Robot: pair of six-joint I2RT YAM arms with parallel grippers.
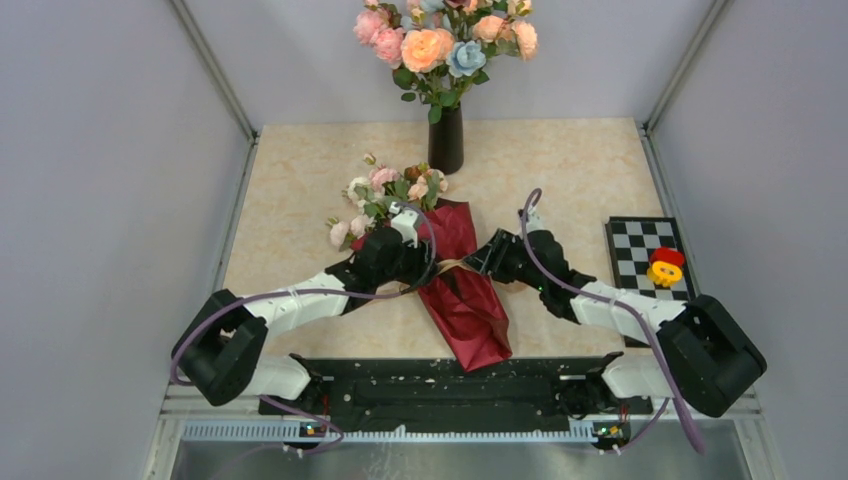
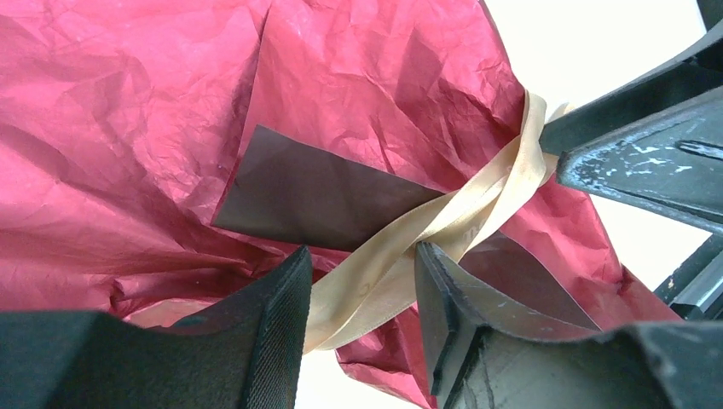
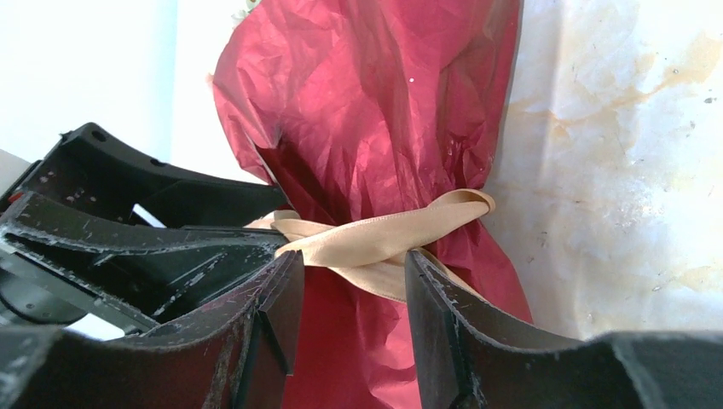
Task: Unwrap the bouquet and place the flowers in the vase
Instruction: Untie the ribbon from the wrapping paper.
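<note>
1. Bouquet (image 1: 462, 290): lies mid-table (image 1: 560, 170), flowers (image 1: 385, 195) toward vase (image 1: 445, 140).
2. Left gripper (image 2: 360, 256), right gripper (image 3: 354, 258): both part-open, straddling ribbon (image 3: 384, 239); neither visibly pinches it.
3. Handling: paper likely light and tearable, ribbon soft and slippery; grip the ribbon, not the stems.

From above, my left claw (image 1: 415, 262) and right claw (image 1: 478, 263) cover most of the ribbon (image 1: 449, 266), and paper (image 1: 470, 312) hides the stems. The vase's (image 1: 445, 140) blooms (image 1: 440, 45) are cropped at twelve o'clock. Whether either claw pinches ribbon, I cannot tell.
</note>
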